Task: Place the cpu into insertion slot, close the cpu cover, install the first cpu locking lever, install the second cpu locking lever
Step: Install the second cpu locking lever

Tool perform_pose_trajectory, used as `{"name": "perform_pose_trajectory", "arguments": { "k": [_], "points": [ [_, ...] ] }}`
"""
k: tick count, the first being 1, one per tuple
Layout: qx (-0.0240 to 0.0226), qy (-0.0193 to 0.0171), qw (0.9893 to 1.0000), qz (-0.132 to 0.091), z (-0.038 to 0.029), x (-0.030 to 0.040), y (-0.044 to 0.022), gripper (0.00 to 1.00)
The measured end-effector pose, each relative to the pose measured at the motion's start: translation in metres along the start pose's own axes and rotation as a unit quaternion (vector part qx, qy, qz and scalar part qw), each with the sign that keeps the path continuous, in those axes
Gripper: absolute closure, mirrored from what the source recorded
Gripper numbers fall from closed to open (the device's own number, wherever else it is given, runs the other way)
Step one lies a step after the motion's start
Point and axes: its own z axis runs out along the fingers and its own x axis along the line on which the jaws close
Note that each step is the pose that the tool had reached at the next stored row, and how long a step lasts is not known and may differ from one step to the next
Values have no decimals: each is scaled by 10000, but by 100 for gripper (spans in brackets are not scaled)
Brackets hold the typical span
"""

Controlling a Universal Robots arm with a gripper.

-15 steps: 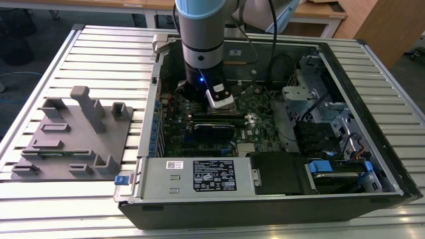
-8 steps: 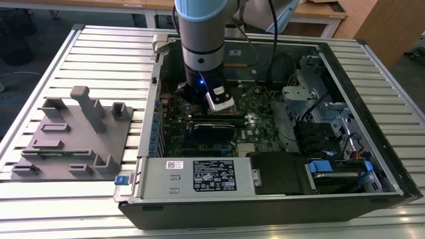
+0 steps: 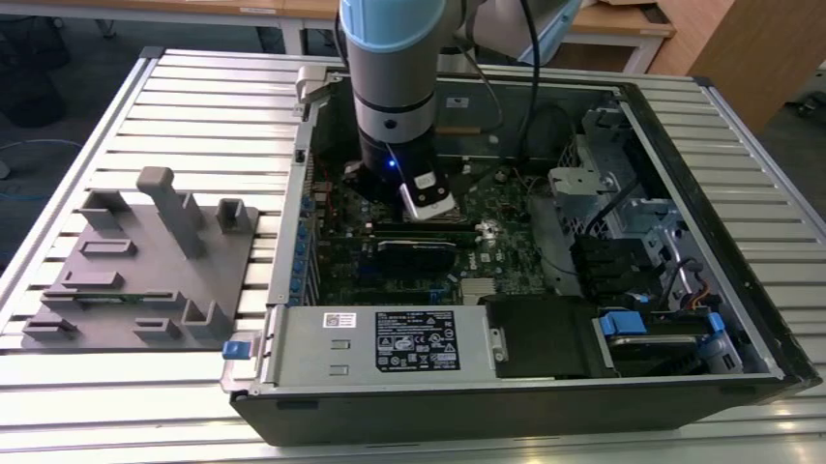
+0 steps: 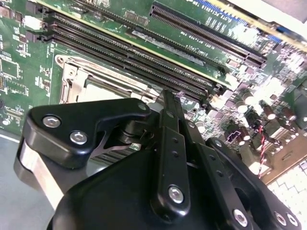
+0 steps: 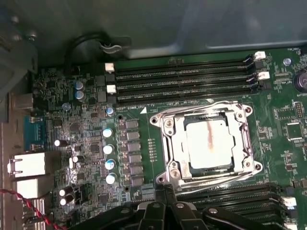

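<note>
In the first wrist view the cpu [image 5: 209, 142], a pale square chip with a brownish streak, lies flat in the insertion slot [image 5: 251, 111]. The silvery cpu cover [image 5: 178, 139] lies down over it, its window framing the chip. One thin wire locking lever [image 5: 211, 103] runs along one side of the socket and another lever [image 5: 218, 178] along the opposite side, both lying low. My gripper [image 5: 165, 190] is shut with nothing in it, its tips just off the socket's edge. In the second wrist view the black gripper [image 4: 165, 96] covers part of the cover [image 4: 72, 72] and the chip [image 4: 103, 91].
The arm reaches down into an open computer case [image 3: 761, 367] on a slatted table. Long black memory slots [image 5: 182, 79] flank the socket. A power supply [image 3: 387, 338] sits at the case's front. A grey fixture plate [image 3: 130, 280] stands at the exterior view's left.
</note>
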Motion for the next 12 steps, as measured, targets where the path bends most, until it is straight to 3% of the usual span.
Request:
{"name": "perform_pose_trajectory", "arguments": {
  "k": [6, 12],
  "points": [
    [-168, 21, 9999, 12, 21, 0, -11, 89],
    [-187, 24, 9998, 13, 58, 2, -16, 89]
  ]
}}
